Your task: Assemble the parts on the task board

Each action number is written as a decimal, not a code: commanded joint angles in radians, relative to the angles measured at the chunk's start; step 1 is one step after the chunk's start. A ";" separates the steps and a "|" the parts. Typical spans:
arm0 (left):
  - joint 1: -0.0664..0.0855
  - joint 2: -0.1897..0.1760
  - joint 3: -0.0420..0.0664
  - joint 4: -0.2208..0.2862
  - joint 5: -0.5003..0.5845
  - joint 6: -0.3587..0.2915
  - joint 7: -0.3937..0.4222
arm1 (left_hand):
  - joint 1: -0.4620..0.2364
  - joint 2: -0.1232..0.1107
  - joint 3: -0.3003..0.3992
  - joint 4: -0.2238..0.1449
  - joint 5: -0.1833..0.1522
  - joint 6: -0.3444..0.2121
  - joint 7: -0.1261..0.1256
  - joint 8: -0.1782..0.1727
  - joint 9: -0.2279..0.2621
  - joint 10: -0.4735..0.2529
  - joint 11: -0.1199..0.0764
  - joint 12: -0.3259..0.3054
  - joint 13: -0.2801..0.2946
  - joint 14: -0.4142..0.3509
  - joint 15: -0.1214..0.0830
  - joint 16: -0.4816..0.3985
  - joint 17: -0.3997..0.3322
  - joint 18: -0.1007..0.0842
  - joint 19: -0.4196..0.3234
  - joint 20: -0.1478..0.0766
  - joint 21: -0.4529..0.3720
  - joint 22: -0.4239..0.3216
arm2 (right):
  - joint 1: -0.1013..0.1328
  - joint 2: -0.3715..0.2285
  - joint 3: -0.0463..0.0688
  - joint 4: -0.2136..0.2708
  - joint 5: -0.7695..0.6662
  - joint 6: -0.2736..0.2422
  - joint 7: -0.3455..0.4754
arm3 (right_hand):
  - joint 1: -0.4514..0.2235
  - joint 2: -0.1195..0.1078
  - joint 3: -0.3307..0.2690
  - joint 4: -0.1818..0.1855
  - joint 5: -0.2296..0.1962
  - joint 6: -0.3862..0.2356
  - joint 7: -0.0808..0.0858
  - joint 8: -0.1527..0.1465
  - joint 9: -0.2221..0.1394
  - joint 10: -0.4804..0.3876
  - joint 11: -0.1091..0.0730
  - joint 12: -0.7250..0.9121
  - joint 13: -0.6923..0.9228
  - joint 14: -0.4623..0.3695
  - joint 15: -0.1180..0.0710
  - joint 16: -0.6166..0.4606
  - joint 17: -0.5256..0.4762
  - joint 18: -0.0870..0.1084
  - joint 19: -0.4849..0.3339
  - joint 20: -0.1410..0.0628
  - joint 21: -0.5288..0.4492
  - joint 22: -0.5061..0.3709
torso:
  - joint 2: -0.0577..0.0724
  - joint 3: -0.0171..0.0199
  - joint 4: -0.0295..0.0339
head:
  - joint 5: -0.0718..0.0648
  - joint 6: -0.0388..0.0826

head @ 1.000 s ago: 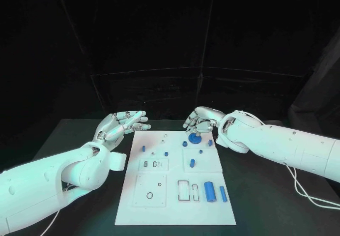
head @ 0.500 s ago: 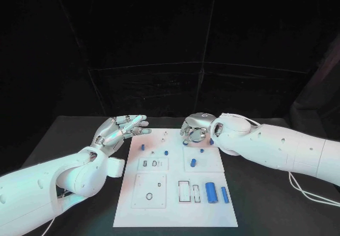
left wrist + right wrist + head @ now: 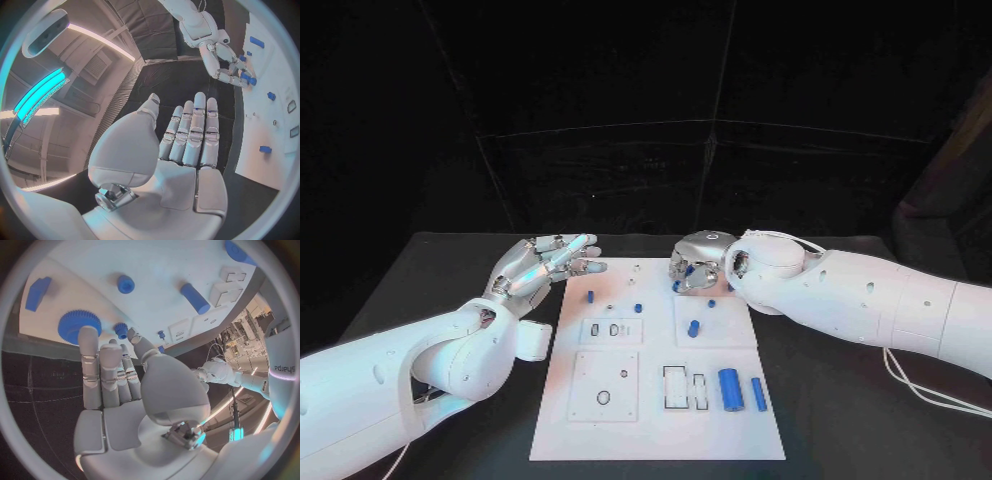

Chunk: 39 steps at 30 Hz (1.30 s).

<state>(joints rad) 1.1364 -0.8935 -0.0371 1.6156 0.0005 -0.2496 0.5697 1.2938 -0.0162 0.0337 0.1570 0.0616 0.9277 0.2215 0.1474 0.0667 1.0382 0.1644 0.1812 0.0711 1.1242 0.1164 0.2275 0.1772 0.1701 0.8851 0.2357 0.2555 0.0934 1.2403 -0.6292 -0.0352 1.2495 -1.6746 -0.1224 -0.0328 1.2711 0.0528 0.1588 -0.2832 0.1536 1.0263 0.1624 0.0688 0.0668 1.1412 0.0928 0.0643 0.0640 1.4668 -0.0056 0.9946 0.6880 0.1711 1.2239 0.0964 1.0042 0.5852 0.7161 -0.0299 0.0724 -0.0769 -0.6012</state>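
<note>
The right hand (image 3: pixel 700 262) has come down and turned a little since a second ago: then its fingers reached down at the far end of the task board (image 3: pixel 661 400) with the blue gear visible under them, and now the back of the hand faces up and hides that spot in the head view. The right wrist view shows its fingers (image 3: pixel 90 347) held straight and close together, gripping nothing, one tip at the rim of the blue gear (image 3: pixel 76 325), which lies flat on the board; whether it touches I cannot tell. A small blue peg (image 3: pixel 120 329) stands just beside the fingertips. The left hand (image 3: pixel 538 262) stays open off the board's left edge above the bench (image 3: pixel 430 270), fingers side by side, holding nothing.
</note>
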 commanded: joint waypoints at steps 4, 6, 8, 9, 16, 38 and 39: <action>0.001 -0.001 0.001 0.001 0.000 0.017 -0.004 | -0.001 0.011 -0.002 -0.003 -0.005 0.001 0.005 -0.007 -0.001 0.002 0.003 -0.005 -0.001 0.002 0.002 -0.007 0.001 0.015 0.008 0.001 -0.006 -0.002 | 0.002 0.005 0.001 -0.007 -0.016 0.027 -0.004 | 0.001 0.018 0.043 -0.002 -0.029 0.003 0.008 -0.003 0.000 0.007 0.005 0.003 0.001 0.021 0.007 0.074 0.080 -0.021 0.024 0.005 0.077 0.100 | 0.004 0.0001 0.0005 | 0.000 -0.001; 0.002 -0.001 0.001 0.001 0.000 0.017 -0.005 | -0.001 0.012 -0.003 -0.003 -0.004 0.001 0.006 -0.007 -0.001 0.002 0.004 -0.006 -0.001 0.002 0.002 -0.008 0.002 0.015 0.008 0.001 -0.007 -0.002 | 0.002 0.006 0.001 -0.010 -0.014 0.030 -0.002 | 0.001 0.020 0.055 -0.002 -0.032 0.005 0.008 -0.003 0.000 0.012 0.004 0.004 0.000 0.023 0.007 0.091 0.098 -0.024 0.029 0.005 0.095 0.124 | 0.005 0.0002 0.0012 | -0.001 -0.001; 0.002 0.000 0.001 0.000 0.000 0.018 -0.006 | -0.001 0.012 -0.003 -0.003 -0.004 0.001 0.006 -0.007 -0.001 0.002 0.004 -0.006 -0.001 0.002 0.002 -0.008 0.002 0.015 0.008 0.001 -0.007 -0.002 | 0.002 0.010 0.001 -0.014 -0.012 0.037 0.000 | 0.002 0.022 0.069 -0.002 -0.034 0.007 0.008 -0.003 0.000 0.017 0.004 0.004 0.000 0.023 0.007 0.109 0.117 -0.027 0.033 0.006 0.113 0.148 | 0.005 0.0002 0.0018 | -0.001 -0.002; 0.002 0.000 0.001 0.000 0.000 0.018 -0.006 | -0.001 0.012 -0.003 -0.004 -0.004 0.001 0.006 -0.007 -0.001 0.002 0.004 -0.006 -0.001 0.002 0.002 -0.008 0.002 0.015 0.008 0.001 -0.007 -0.002 | 0.002 0.012 0.001 -0.017 -0.012 0.040 0.001 | 0.002 0.022 0.077 -0.002 -0.035 0.008 0.008 -0.003 0.000 0.020 0.004 0.004 0.000 0.023 0.008 0.117 0.125 -0.029 0.035 0.006 0.122 0.159 | 0.006 0.0003 0.0018 | -0.001 -0.001; 0.002 0.000 0.001 -0.001 0.000 0.021 -0.009 | -0.001 0.014 -0.003 -0.005 -0.004 0.001 0.006 -0.008 -0.001 0.002 0.004 -0.007 -0.002 0.002 0.003 -0.009 0.003 0.015 0.009 0.001 -0.008 -0.003 | 0.002 0.027 0.000 -0.037 -0.008 0.058 0.010 | -0.009 0.013 0.125 0.002 -0.038 0.013 0.008 -0.003 -0.001 0.028 0.003 0.001 0.000 0.015 0.009 0.149 0.147 -0.031 0.027 0.008 0.157 0.193 | 0.009 0.0000 0.0048 | -0.002 -0.006; 0.002 -0.004 0.001 -0.003 0.000 0.025 -0.017 | 0.003 0.021 -0.003 -0.011 -0.004 0.001 0.007 -0.011 -0.001 0.002 0.005 -0.011 -0.002 0.003 0.003 -0.015 0.005 0.015 0.011 0.002 -0.012 -0.007 | 0.002 0.015 0.000 -0.021 0.049 -0.105 0.014 | -0.029 -0.009 0.210 0.016 -0.035 0.042 0.000 0.003 0.003 0.060 -0.005 0.007 0.002 0.013 0.005 0.207 0.194 -0.041 0.036 0.007 0.228 0.279 | 0.011 -0.0024 0.0048 | 0.000 0.000; 0.002 -0.004 0.001 -0.003 0.000 0.025 -0.017 | 0.003 0.021 -0.003 -0.011 -0.004 0.001 0.007 -0.011 -0.001 0.002 0.005 -0.011 -0.002 0.003 0.003 -0.015 0.005 0.015 0.011 0.002 -0.012 -0.007 | 0.002 0.011 0.000 -0.014 0.058 -0.127 0.008 | -0.031 -0.009 0.212 0.017 -0.036 0.043 0.000 0.003 0.003 0.060 -0.005 0.006 0.002 0.013 0.005 0.208 0.194 -0.042 0.036 0.007 0.229 0.280 | 0.011 -0.0028 0.0045 | 0.000 0.001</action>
<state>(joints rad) 1.1365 -0.8972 -0.0372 1.6116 0.0011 -0.2386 0.5524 1.2993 -0.0032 0.0309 0.1543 0.0617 0.9292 0.2231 0.1435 0.0670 1.0381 0.1643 0.1735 0.0705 1.1241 0.1164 0.2198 0.1816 0.1698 0.8878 0.2386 0.2479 0.0875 1.2392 -0.6164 -0.0357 1.2278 -1.6562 -0.1453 -0.0255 1.2489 0.0421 0.3657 -0.2652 0.1177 1.0623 0.1635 0.0683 0.0688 1.1972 0.0876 0.0694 0.0657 1.4668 -0.0055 1.1967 0.8811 0.1391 1.2548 0.1054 1.2295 0.8648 0.7271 -0.0315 0.0768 -0.0768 -0.6020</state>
